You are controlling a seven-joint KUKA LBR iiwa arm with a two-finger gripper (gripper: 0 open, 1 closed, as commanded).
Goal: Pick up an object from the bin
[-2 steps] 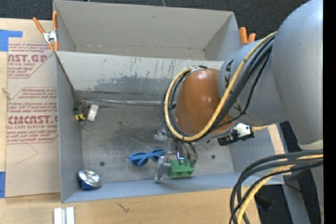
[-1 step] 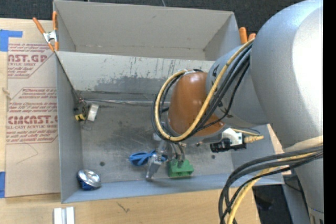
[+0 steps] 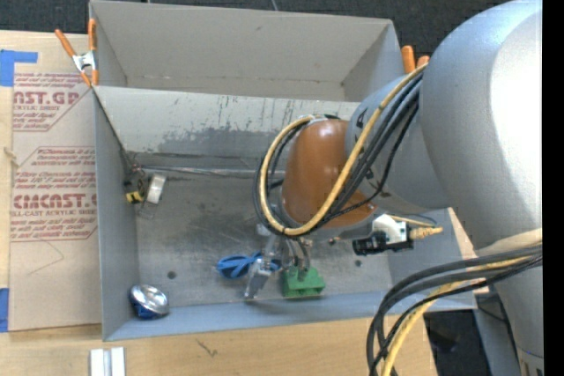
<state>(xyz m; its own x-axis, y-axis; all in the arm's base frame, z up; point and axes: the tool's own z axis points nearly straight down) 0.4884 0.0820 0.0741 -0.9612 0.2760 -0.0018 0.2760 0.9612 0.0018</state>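
Low at the front of the bin (image 3: 115,216), the jaws stand between a green block (image 3: 302,282) and a small blue piece (image 3: 234,265), just beside both; wide or narrow, I cannot tell. Both look light, the block stiff and the blue piece pliant, apt to skid on bare metal; the block's flat sides seem the surer hold. Room is ample; a round, shiny metal thing and, farther back, a white bit (image 3: 152,188) lie well apart.

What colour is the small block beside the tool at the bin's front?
Bright green; the block beside the tool shows best in the camera view.
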